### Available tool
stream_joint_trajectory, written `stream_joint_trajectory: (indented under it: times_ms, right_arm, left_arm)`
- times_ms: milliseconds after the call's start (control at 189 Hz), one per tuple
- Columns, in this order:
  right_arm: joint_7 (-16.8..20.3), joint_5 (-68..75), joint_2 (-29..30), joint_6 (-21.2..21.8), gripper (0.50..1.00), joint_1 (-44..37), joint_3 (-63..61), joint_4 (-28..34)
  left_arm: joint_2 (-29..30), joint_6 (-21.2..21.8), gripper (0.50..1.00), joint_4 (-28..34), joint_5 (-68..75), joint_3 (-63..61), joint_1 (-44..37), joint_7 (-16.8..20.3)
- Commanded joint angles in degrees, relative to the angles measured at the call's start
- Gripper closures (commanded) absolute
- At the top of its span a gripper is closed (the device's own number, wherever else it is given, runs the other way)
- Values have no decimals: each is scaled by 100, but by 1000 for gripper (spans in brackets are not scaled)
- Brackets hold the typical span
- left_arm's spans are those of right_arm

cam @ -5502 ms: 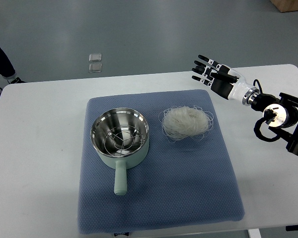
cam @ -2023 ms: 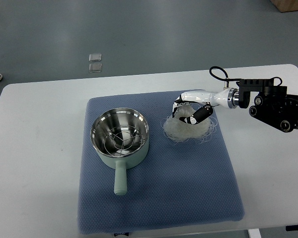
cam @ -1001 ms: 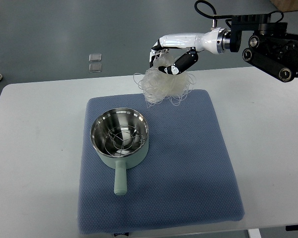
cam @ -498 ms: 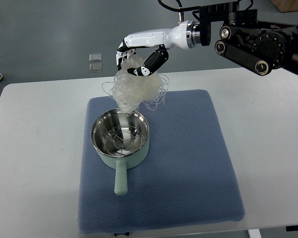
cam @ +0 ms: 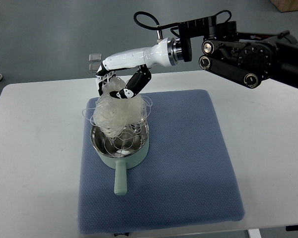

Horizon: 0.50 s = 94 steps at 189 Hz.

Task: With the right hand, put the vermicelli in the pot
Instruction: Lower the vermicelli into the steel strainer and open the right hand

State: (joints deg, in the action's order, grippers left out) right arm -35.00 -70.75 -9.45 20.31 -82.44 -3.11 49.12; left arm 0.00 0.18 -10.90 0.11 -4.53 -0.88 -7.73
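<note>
My right hand [cam: 115, 84] pinches the top of the vermicelli [cam: 115, 113], fingers curled around the nest. I hold it from above so the loose strands hang into the pot [cam: 120, 144] on the blue mat [cam: 188, 163]. Release looks next.

right hand [cam: 114, 84]: i see it reaching in from the right, fingers curled around the top of the vermicelli [cam: 116, 113]
vermicelli: a loose white tangle hanging from my hand, its lower strands over the pot's [cam: 120, 148] rim
pot: pale green, steel inside, handle toward me, on the blue mat [cam: 188, 168]
mat: on the white table [cam: 35, 148]
</note>
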Motion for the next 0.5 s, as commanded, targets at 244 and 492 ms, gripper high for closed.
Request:
stream_joint_trajectory:
  times_ms: [244,492]
  right_arm:
    - [0,-62,356,-36,1000,272,65,-122]
    - [0,17,374,-63,640,492,21,-254]
  left_arm:
    - [0,0,500,0,-2,-4,0,0]
    - [0,0,500,0,7,-4,0,0]
